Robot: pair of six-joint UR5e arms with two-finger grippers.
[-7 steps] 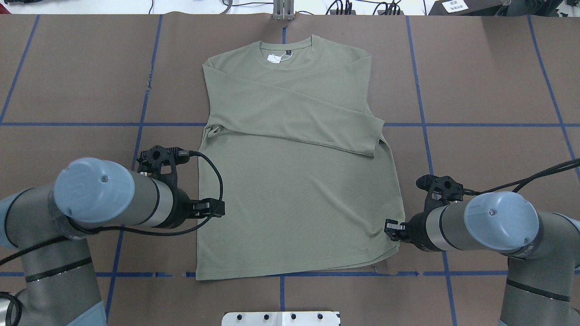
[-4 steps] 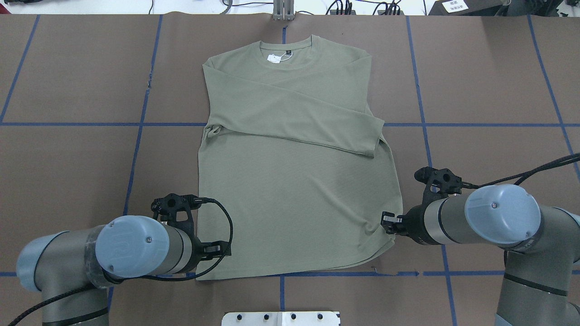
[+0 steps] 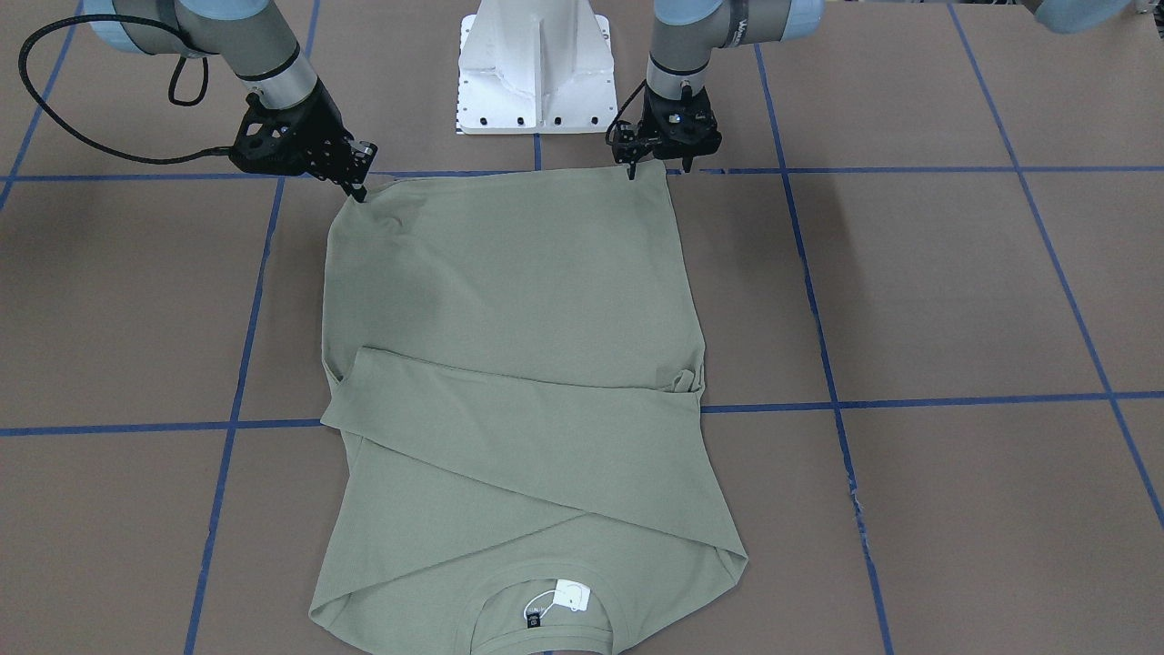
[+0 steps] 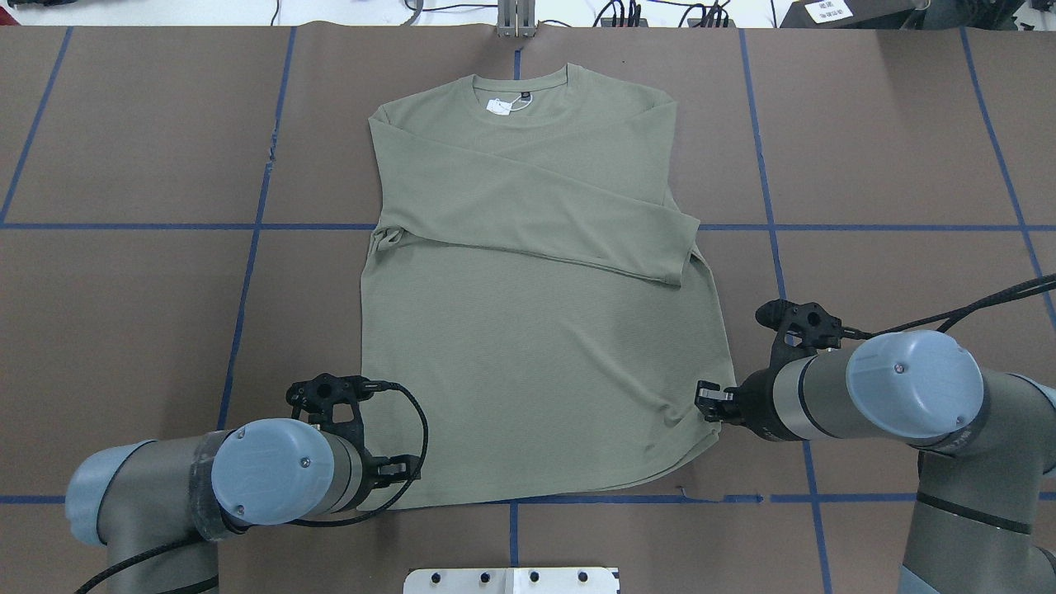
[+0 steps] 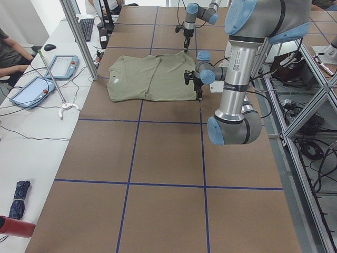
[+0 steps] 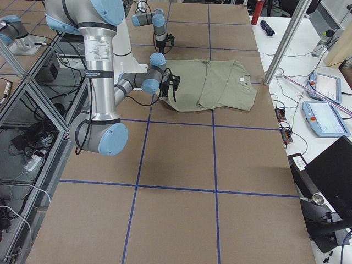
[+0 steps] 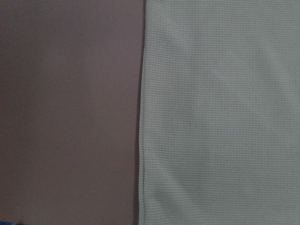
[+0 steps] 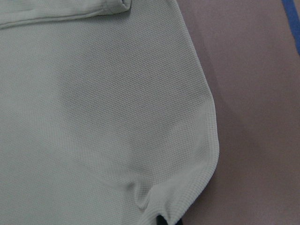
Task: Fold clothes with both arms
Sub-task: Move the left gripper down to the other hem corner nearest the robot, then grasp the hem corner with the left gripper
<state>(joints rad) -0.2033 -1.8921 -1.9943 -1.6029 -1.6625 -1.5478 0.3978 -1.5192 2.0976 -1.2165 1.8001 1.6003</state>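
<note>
Our left gripper (image 3: 658,165), fingers spread and empty, has dropped to the hem corner of the flat olive shirt (image 4: 536,330) nearest the white pedestal (image 3: 536,64), while the right gripper (image 3: 356,182) stays pinched on the other pedestal-side corner, so we judge the two-handed fold nearly ready

left fingers (image 3: 631,167) spread, right fingers (image 3: 356,185) pinched, both low.

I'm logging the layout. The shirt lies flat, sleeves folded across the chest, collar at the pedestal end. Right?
No. The shirt lies flat, sleeves folded across the chest, but the collar is at the end far from the pedestal; the hem is nearest it. The overhead view shows this.
</note>
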